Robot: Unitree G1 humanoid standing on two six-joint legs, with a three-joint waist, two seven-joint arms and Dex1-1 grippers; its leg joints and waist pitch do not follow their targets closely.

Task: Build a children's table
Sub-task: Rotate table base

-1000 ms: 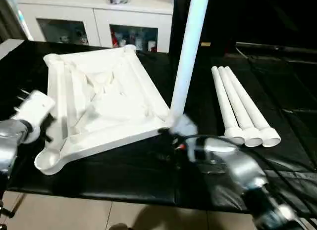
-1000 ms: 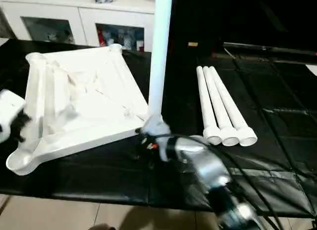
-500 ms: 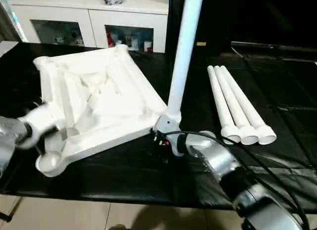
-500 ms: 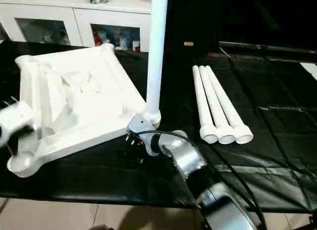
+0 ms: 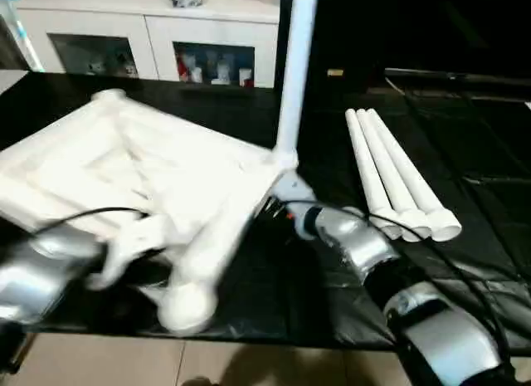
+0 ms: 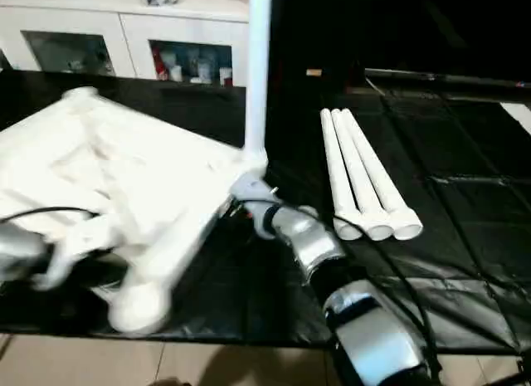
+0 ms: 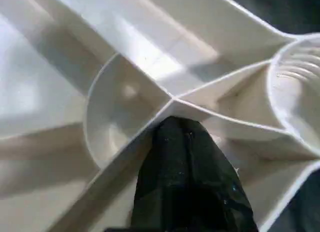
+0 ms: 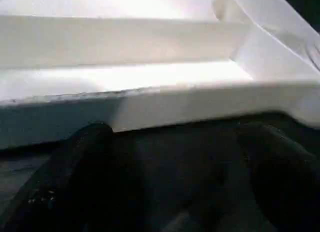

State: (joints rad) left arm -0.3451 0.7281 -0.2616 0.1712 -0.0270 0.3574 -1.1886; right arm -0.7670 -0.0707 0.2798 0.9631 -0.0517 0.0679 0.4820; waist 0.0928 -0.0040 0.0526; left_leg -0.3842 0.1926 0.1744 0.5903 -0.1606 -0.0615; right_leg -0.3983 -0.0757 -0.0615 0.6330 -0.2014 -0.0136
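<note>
- The children's table (image 5: 124, 174) lies upside down on the left half of the black counter (image 5: 274, 295), ribbed underside up, one leg (image 5: 292, 70) already standing upright from the corner nearest the counter's middle
- Its near corner socket (image 5: 187, 303) reaches the counter's front edge, and the top looks tilted and blurred, so I judge it is being turned just now
- My left gripper (image 7: 187, 182) is among the ribs of the underside near that front corner; its dark fingers press against a rib junction, and the jaws are clenched
- My right gripper (image 5: 278, 205) sits at the base of the standing leg, right against the frame's edge; the jaws appear spread, dark fingers (image 8: 75, 167) just under the rim, grasping nothing
- Three loose legs (image 5: 398, 183) lie side by side toward the counter's right edge, well apart from the top
- Step in hand, as I judge it: re-orienting the top to bring an empty socket within reach
- Next move calls for settling the top flat, then fetching a loose leg with my right arm and seating it squarely in a socket
</note>
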